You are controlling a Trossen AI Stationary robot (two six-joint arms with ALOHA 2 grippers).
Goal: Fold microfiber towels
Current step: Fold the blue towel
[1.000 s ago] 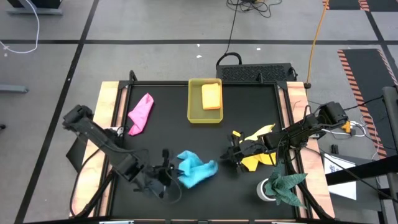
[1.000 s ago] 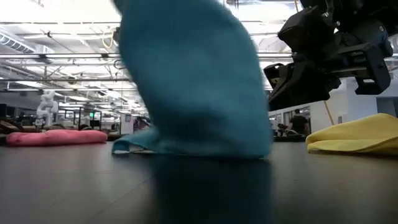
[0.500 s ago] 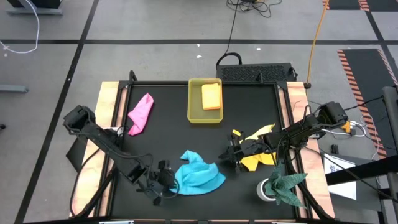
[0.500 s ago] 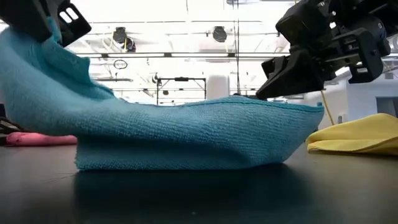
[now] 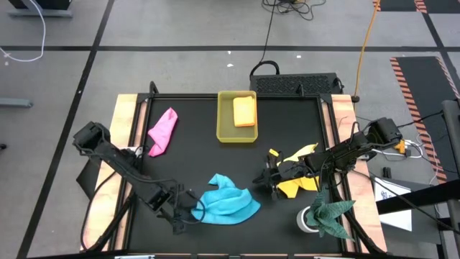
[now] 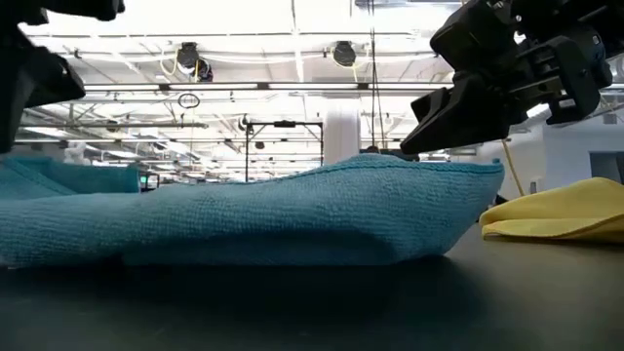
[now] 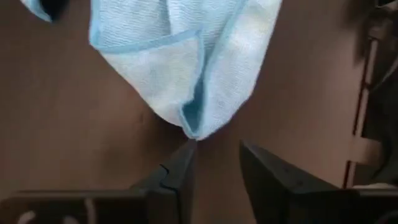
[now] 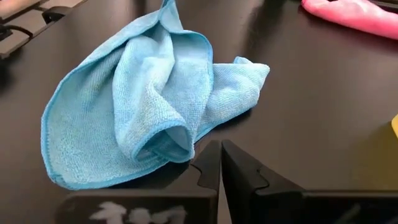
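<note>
The high camera is looking straight down on the whole counter (image 5: 230,151). The low one is sitting at counter height, facing the room. Both wrist cameras are peering close (past their own fingers) at the blue towel (image 8: 143,106), which all four views are sharing.

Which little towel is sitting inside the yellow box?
The orange towel. It lies folded inside the yellow tray, while the pink, light blue and yellow towels lie out on the black table.
</note>
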